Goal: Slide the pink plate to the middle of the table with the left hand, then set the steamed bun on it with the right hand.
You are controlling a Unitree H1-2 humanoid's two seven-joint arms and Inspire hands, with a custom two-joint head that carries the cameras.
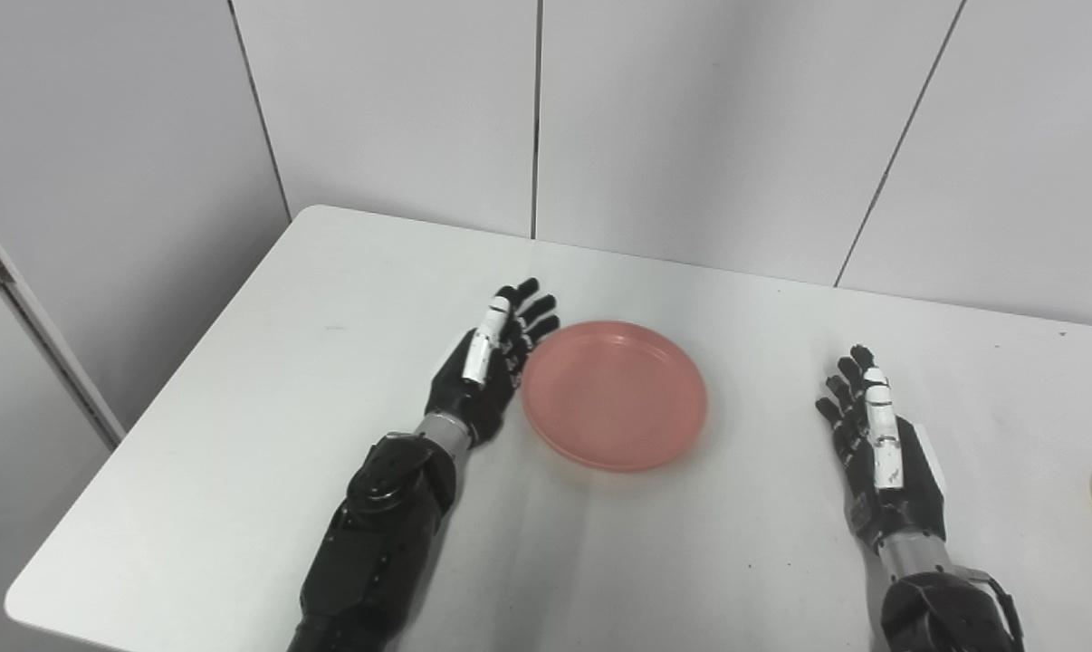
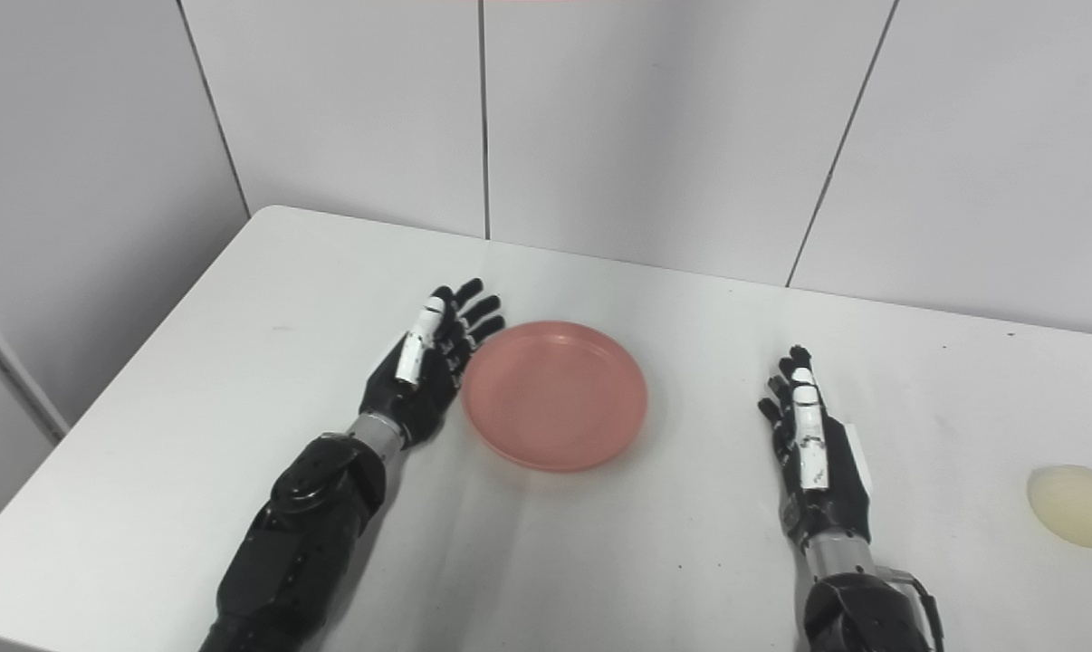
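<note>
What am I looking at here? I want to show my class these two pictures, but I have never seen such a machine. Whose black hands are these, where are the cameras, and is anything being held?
These are the two arms of a humanoid robot at a white table. Both pictures come from cameras side by side on its head, so they show one scene from slightly different spots. The left hand is open, its fingers against the left rim of the pink plate, which lies empty near the middle of the table. The right hand is open too, holding nothing, apart from the plate. Far to the right lies a pale steamed bun, untouched; the left eye view shows only its edge.
</note>
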